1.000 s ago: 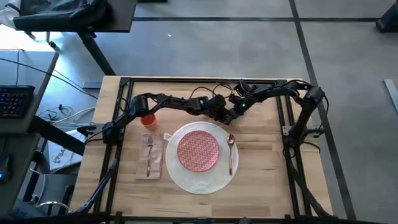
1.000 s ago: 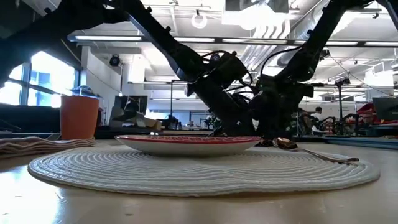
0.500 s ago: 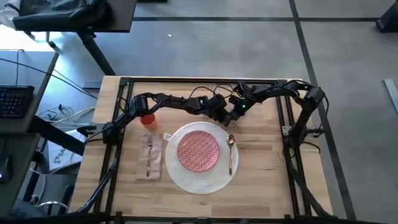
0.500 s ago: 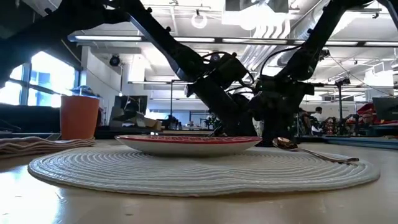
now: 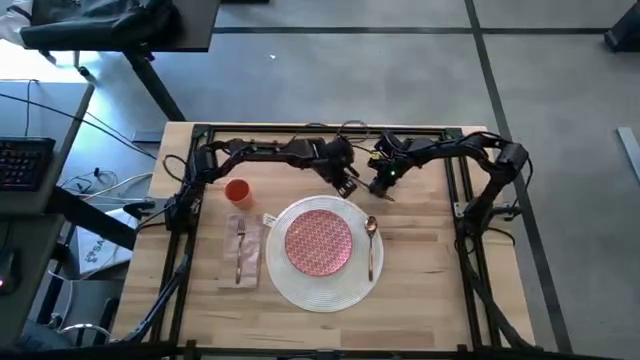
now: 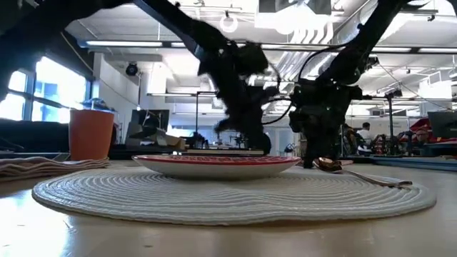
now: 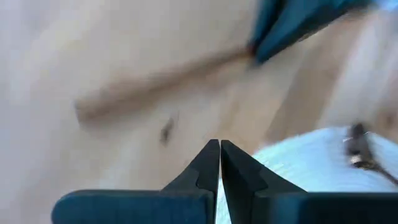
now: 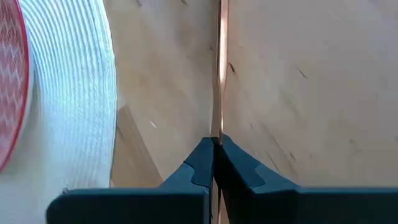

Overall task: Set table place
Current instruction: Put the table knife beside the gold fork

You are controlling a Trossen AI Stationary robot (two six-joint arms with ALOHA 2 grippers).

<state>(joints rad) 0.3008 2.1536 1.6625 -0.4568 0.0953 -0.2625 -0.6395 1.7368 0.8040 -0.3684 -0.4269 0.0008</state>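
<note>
A round white placemat (image 5: 300,285) lies on the light-wood table (image 5: 420,300) and carries the red-patterned plate (image 5: 319,241) and a gold spoon (image 5: 371,245). To its left a fork lies on the beige napkin (image 5: 243,250), with the orange cup (image 5: 237,190) just beyond. My right gripper (image 5: 384,190) hovers past the placemat's far edge, shut on a thin gold piece of cutlery (image 8: 221,68). My left gripper (image 5: 347,188) is close beside it on the left, shut and holding nothing (image 7: 220,144). My right gripper pinches the thin gold cutlery (image 8: 216,134) partway along, between its two fingertips. The piece runs straight on from the fingers, along their line, low over the wood. Whether its far end (image 8: 222,12) rests on the table, I cannot tell.
The black frame rails (image 5: 455,200) run along both sides and the far edge of the table. Bare wood lies to the right of the placemat (image 5: 420,250) and along the near edge. A dark desk with a keyboard (image 5: 25,160) stands off to the left.
My left gripper has drawn away from my right gripper, a little to the left; its arm has moved back toward the far rail. My right gripper has stayed nearly in place with the cutlery.
</note>
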